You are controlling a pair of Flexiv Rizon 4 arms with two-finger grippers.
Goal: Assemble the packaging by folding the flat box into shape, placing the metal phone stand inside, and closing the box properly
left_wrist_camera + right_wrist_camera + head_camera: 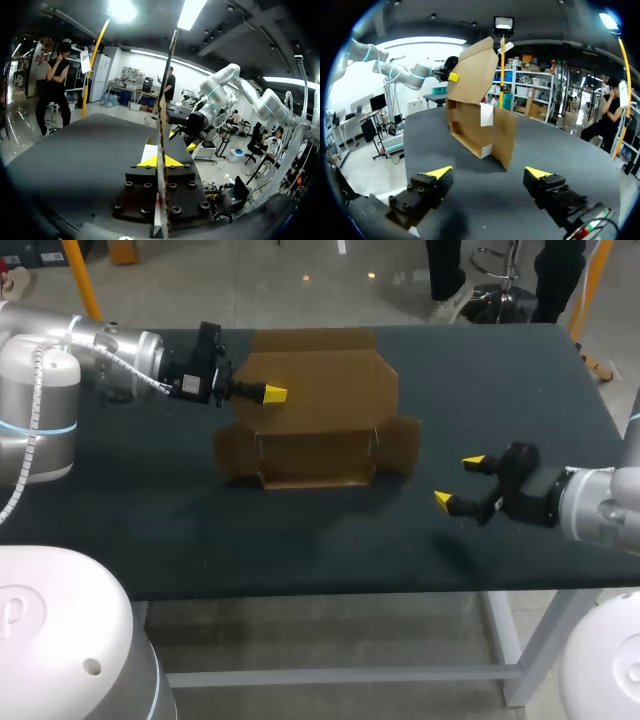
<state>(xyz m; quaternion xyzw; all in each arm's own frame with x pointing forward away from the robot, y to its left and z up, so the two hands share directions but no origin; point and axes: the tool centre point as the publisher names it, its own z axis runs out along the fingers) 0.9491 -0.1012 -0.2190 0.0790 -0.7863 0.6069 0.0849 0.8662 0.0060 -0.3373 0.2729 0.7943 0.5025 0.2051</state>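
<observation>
A brown cardboard box stands half folded in the middle of the table, its tray walls up and side flaps spread. My left gripper is shut on the raised back lid panel near its left edge. In the left wrist view the panel shows as a thin cardboard edge clamped between the yellow tips of the left gripper. My right gripper is open to the right of the box and apart from it. In the right wrist view the box stands ahead of the open right gripper. No phone stand is in view.
The dark table top runs wide on both sides of the box, with its front edge well away from my right gripper. A patch of the box's white outer face shows in the right wrist view.
</observation>
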